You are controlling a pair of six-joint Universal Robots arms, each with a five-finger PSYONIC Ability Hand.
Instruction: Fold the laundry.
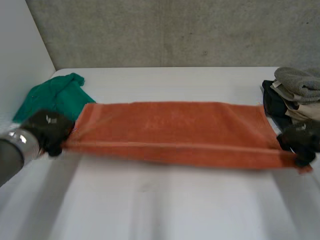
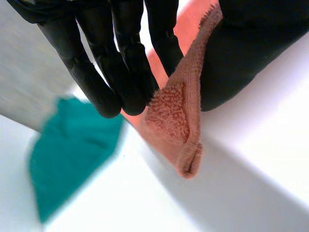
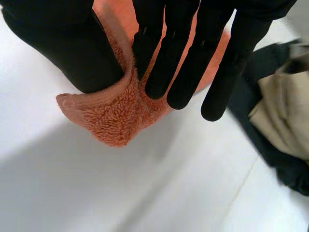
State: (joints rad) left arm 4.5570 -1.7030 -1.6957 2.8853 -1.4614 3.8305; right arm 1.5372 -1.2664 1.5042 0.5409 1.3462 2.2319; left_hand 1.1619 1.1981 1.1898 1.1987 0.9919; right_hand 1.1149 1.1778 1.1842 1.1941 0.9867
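Towel point(image 1: 175, 127), orange, stretched across the middle of the frame over the white surface point(image 1: 165, 205). The left hand point(image 1: 47, 129) pinched its left-end corner between straight fingers point(image 2: 96, 72) and thumb; the right hand point(image 1: 300, 140) pinched the right-end corner likewise. A green cloth point(image 1: 55, 95) lay at upper left, a clothes pile point(image 1: 295, 92) at right.

Table point(image 1: 160, 205): white, smooth.
Green cloth point(image 1: 56, 96): crumpled, lying at the table's far left, close to the side wall.
Side wall point(image 1: 20, 45): white.
Clothes stack point(image 1: 296, 95): at the table's right edge; grey on top, beige under, black lowest.
Back wall point(image 1: 175, 30): grey, speckled.
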